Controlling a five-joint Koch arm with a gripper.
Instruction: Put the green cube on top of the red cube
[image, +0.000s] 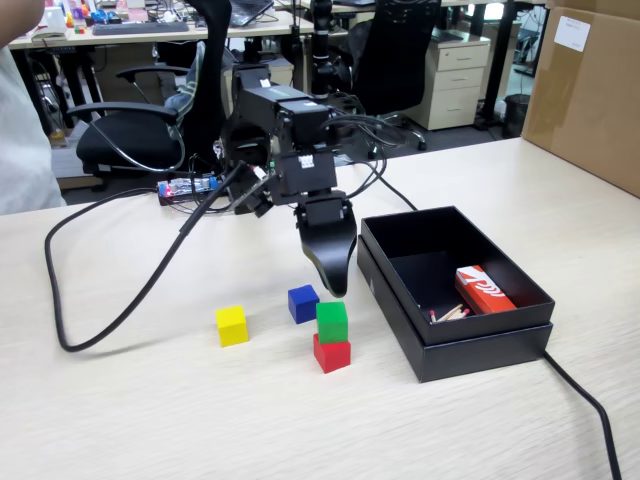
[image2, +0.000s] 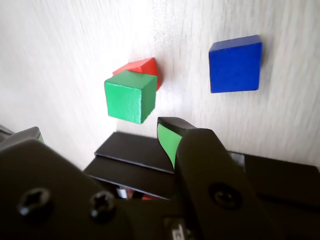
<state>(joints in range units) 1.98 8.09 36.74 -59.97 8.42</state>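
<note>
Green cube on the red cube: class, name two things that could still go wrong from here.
1. The green cube sits skewed on the red cube, overhanging one side in the wrist view, so a knock might topple it.
2. The gripper hangs just above the stack, beside the blue cube; a careless pull-back could clip either.

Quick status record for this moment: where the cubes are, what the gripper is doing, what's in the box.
green cube: resting on top of the red cube, slightly offset
blue cube: on the table, behind the stack in the fixed view
yellow cube: on the table, left of the stack in the fixed view
gripper: above the table behind the stack, holding nothing; open or shut cannot be told
black box: open, holds a red-and-white packet
task: stack appears done
</note>
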